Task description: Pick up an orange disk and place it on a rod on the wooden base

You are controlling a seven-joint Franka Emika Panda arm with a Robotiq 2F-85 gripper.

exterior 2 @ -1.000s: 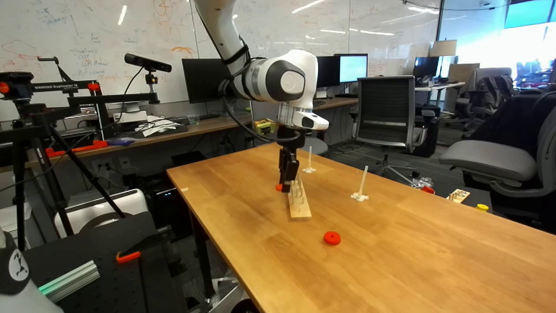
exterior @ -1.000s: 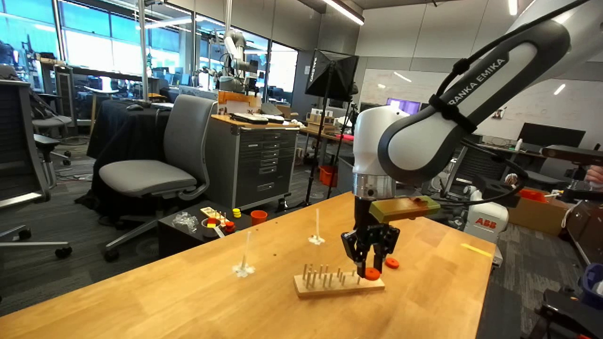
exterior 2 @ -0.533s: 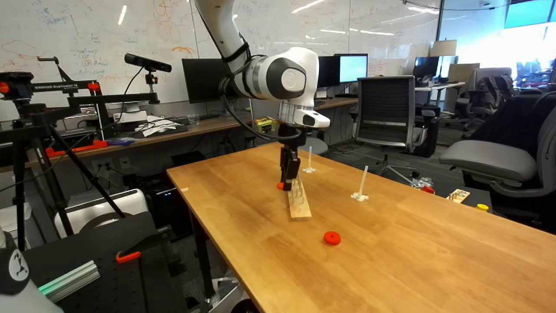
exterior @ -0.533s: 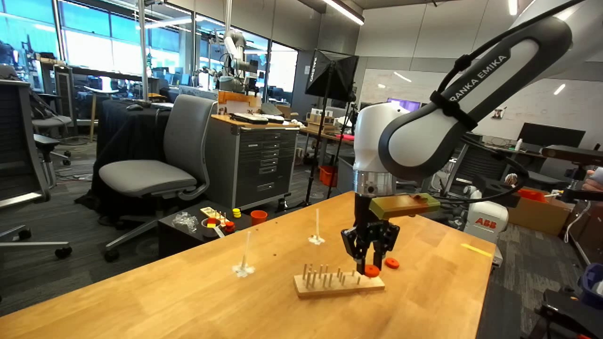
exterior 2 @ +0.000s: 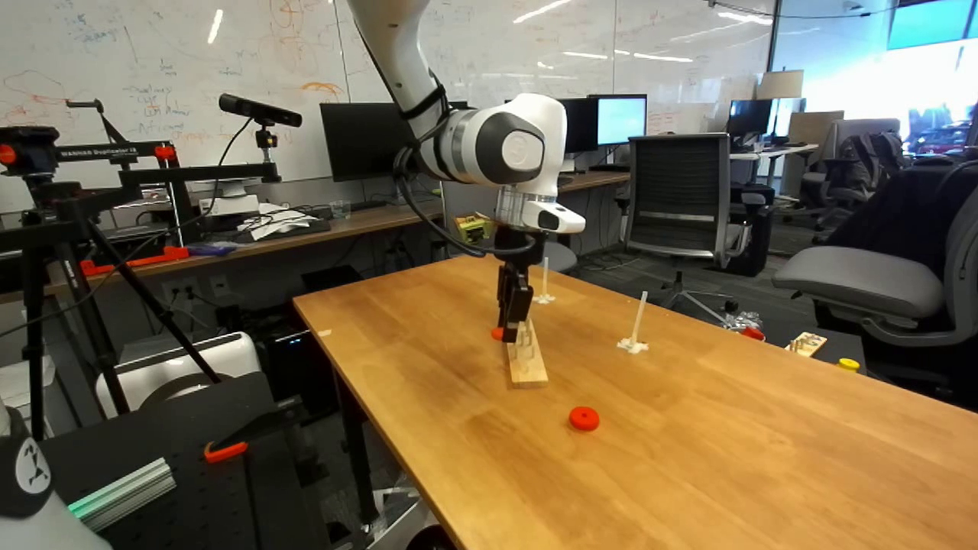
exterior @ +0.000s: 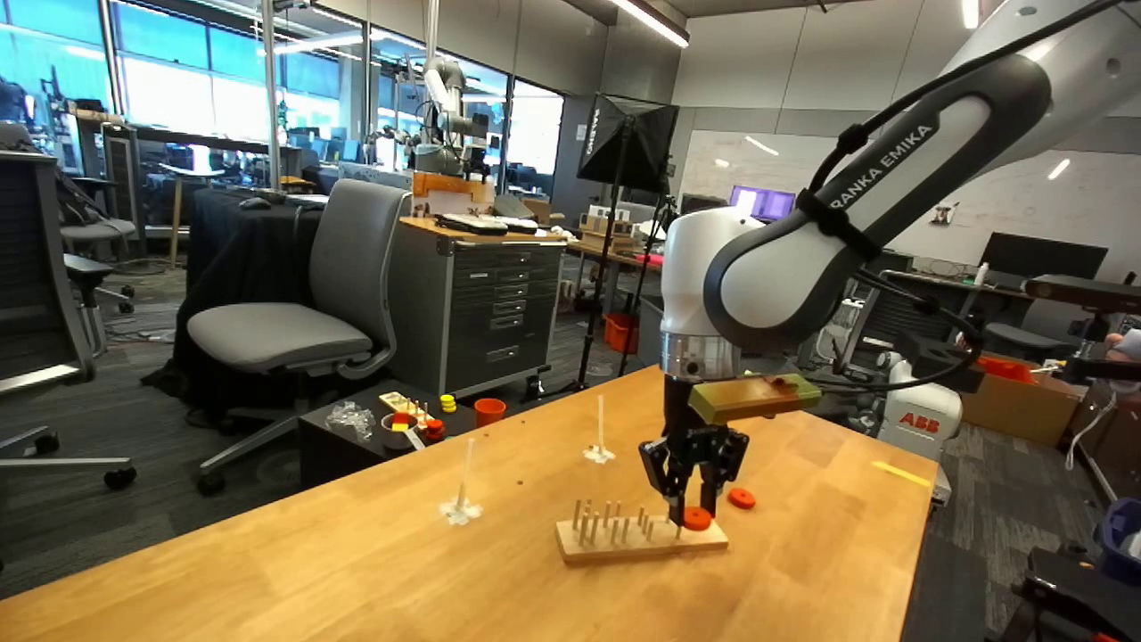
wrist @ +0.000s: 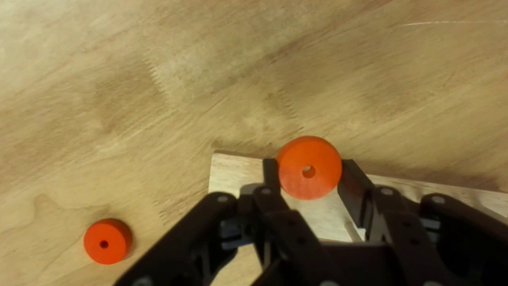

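My gripper (exterior: pixel 693 508) is shut on an orange disk (exterior: pixel 696 519), with a finger on either side, as the wrist view (wrist: pixel 310 167) shows. The disk's centre hole (wrist: pixel 308 172) faces up, and the disk (wrist: pixel 303 153) overlaps the wooden base's edge. The wooden base (exterior: pixel 615 550), with several thin upright pegs, lies under the gripper. A peg (wrist: pixel 353 231) shows below and right of the held disk in the wrist view. In the other angle the gripper (exterior 2: pixel 512 336) hides most of the held disk (exterior 2: pixel 497 334) and some pegs.
A loose orange disk (exterior: pixel 741 497) lies flat on the tabletop beyond the base's end; it also shows in the wrist view (wrist: pixel 107 241). Two tall white rods (exterior: pixel 462 499) (exterior: pixel 601 432) stand taped to the table. A black side table holds an orange cup (exterior: pixel 489 411).
The gripper, still holding the orange disk, has risen slightly, then shifted a little over the base and down again. The base and loose disk have not moved.
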